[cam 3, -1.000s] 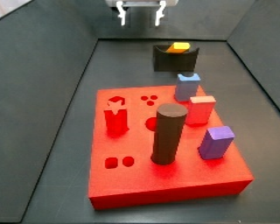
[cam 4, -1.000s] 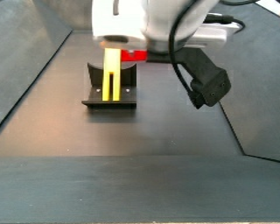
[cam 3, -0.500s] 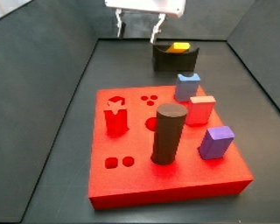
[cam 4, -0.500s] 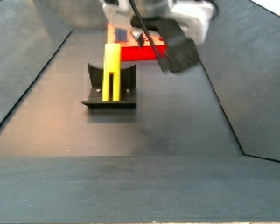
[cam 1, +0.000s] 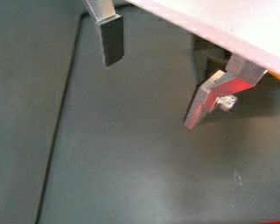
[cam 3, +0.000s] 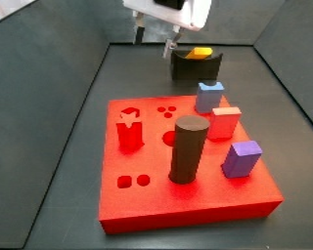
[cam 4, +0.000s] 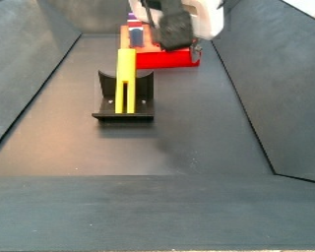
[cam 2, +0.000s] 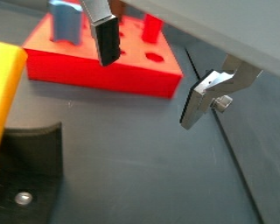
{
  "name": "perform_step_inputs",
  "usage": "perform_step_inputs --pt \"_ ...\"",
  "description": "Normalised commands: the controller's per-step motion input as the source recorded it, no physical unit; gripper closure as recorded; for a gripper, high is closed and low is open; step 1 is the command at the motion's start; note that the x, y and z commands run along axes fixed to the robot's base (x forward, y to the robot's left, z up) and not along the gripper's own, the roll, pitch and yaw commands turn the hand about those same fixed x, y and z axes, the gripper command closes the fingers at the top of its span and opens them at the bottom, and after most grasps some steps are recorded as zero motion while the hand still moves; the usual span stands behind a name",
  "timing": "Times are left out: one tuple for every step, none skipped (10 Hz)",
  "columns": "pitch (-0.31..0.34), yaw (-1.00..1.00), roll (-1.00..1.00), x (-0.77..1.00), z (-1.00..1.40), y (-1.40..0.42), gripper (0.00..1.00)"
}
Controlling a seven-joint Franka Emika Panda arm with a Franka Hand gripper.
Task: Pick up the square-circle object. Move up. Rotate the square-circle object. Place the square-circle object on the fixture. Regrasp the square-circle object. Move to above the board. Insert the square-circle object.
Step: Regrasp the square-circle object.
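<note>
The yellow-orange square-circle object (cam 4: pixel 125 77) stands on the black fixture (cam 4: pixel 125 106), apart from the gripper; it also shows as a yellow top (cam 3: pixel 199 52) on the fixture (cam 3: pixel 196 68) behind the board. In a wrist view the object (cam 2: pixel 3 87) lies at the picture's edge over the fixture (cam 2: pixel 25 157). My gripper (cam 3: pixel 156 39) hangs above the floor just beside the fixture. It is open in both wrist views, with nothing between the fingers (cam 1: pixel 111 39) but dark floor. The red board (cam 3: pixel 179 171) fills the middle of the bin; its near corner (cam 2: pixel 101 74) shows behind one finger.
A tall dark cylinder peg (cam 3: pixel 187 148), a blue block (cam 3: pixel 210 96), a red block (cam 3: pixel 225 122) and a purple block (cam 3: pixel 243 158) stand in the board. Sloped dark bin walls (cam 3: pixel 55 88) close in both sides.
The gripper has turned, shifting from above the bin's back toward the fixture's side. The square-circle object has stayed on the fixture.
</note>
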Motion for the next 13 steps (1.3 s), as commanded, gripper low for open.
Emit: perform_step_inputs --pt "-0.319 -1.00 0.83 -0.04 0.01 -0.03 0.00" --pt "-0.334 -1.00 0.82 -0.05 0.01 -0.02 0.00" --pt "-0.345 -1.00 0.82 -0.05 0.01 -0.02 0.00" --pt "-0.346 -1.00 0.82 -0.04 0.00 -0.01 0.00" --pt "-0.341 -1.00 0.81 -0.04 0.00 -0.01 0.00" --pt "-0.325 -1.00 0.82 -0.04 0.00 -0.01 0.00" --pt "-0.301 -1.00 0.82 -0.04 -0.01 -0.01 0.00" --pt "-0.263 -1.00 0.82 -0.04 -0.01 -0.01 0.00" --pt "-0.213 -1.00 0.82 -0.04 -0.01 -0.01 0.00" --pt "-0.084 -0.84 0.69 -0.04 -0.01 -0.01 0.00" --pt "0.041 -0.62 0.52 -0.04 -0.01 0.00 0.00" --pt "0.145 -0.43 0.38 -0.03 0.00 0.00 0.00" --pt "0.211 -0.27 0.29 -0.02 0.01 -0.01 0.00"
